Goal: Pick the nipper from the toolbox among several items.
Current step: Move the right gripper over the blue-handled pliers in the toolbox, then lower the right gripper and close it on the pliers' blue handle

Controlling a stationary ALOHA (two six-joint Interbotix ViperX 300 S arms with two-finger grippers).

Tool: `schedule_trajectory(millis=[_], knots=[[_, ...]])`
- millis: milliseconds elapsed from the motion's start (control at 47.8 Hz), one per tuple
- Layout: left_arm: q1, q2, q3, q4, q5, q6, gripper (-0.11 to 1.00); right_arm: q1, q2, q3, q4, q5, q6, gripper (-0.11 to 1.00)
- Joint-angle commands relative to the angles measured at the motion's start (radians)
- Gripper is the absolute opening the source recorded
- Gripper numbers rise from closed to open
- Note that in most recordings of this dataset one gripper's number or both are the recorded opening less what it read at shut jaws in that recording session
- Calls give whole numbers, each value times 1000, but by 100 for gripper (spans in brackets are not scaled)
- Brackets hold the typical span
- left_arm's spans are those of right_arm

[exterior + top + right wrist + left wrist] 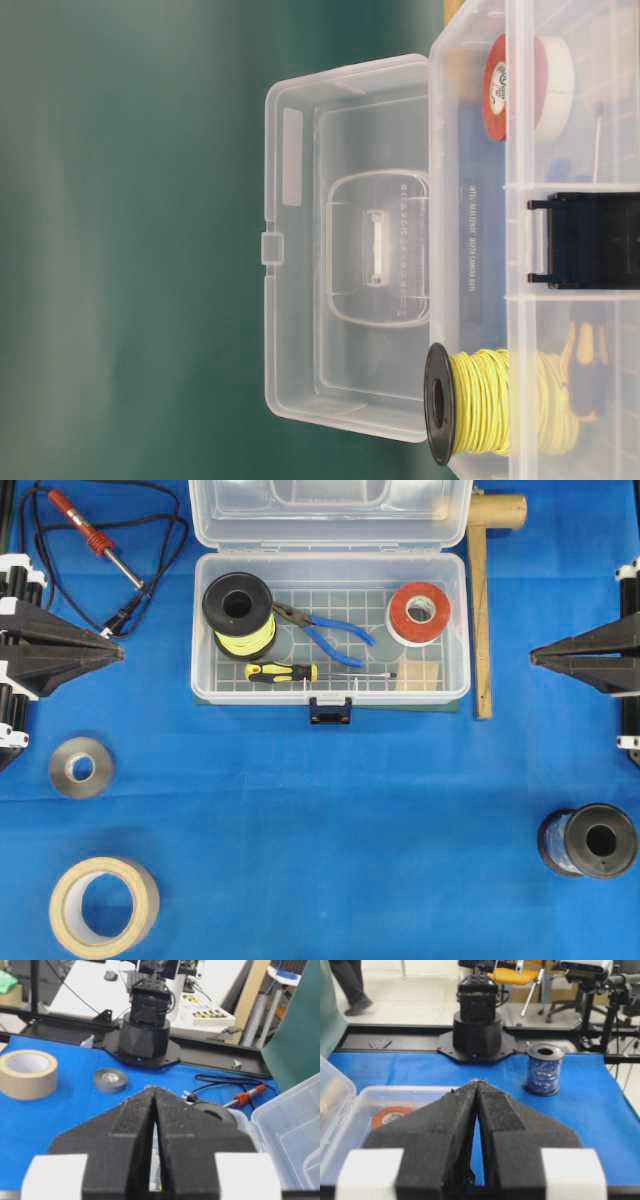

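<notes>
- The nipper (pixel 322 633) is lying in the middle of the open toolbox (pixel 205 630), between a yellow wire spool (pixel 240 615) and a red tape roll (pixel 418 613), just behind a screwdriver (pixel 283 672).
- The left gripper (pixel 118 652) is sitting clenched and empty at the table's left edge.
- The right gripper (pixel 533 658) is sitting clenched and empty at the right edge.
</notes>
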Motion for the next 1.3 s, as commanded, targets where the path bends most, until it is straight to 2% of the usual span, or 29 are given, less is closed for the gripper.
schedule_trajectory(millis=[0, 126, 230, 356, 565, 649, 754, 838, 1026, 1277], knots=[[-3, 6, -25, -29, -12, 0, 0, -11, 3, -26, 2, -5, 2, 0], [-3, 6, -26, -29, -17, -2, 0, -55, 46, -101, 3, 87, 9, 0], [-3, 6, -26, -31, -23, -2, 0, -123, 137, -193, 11, 222, 23, 0], [-3, 6, -25, -31, -23, -2, 0, -184, 293, -305, 12, 353, 46, 0], [0, 11, -25, -35, -23, -11, 0, -247, 575, -502, 5, 545, 38, 2], [0, 11, -23, -37, -23, -11, 0, -259, 684, -583, -8, 634, 35, 19], [0, 12, -23, -37, -23, -11, 0, -261, 798, -675, -40, 739, 28, 54], [0, 12, -23, -37, -23, -11, 0, -261, 873, -726, -58, 784, 20, 75], [0, 15, -21, -37, -23, -11, 0, -267, 1034, -798, -64, 792, 5, 68], [0, 17, -18, -37, -23, -11, 0, -288, 1172, -839, -64, 765, 5, 68]])
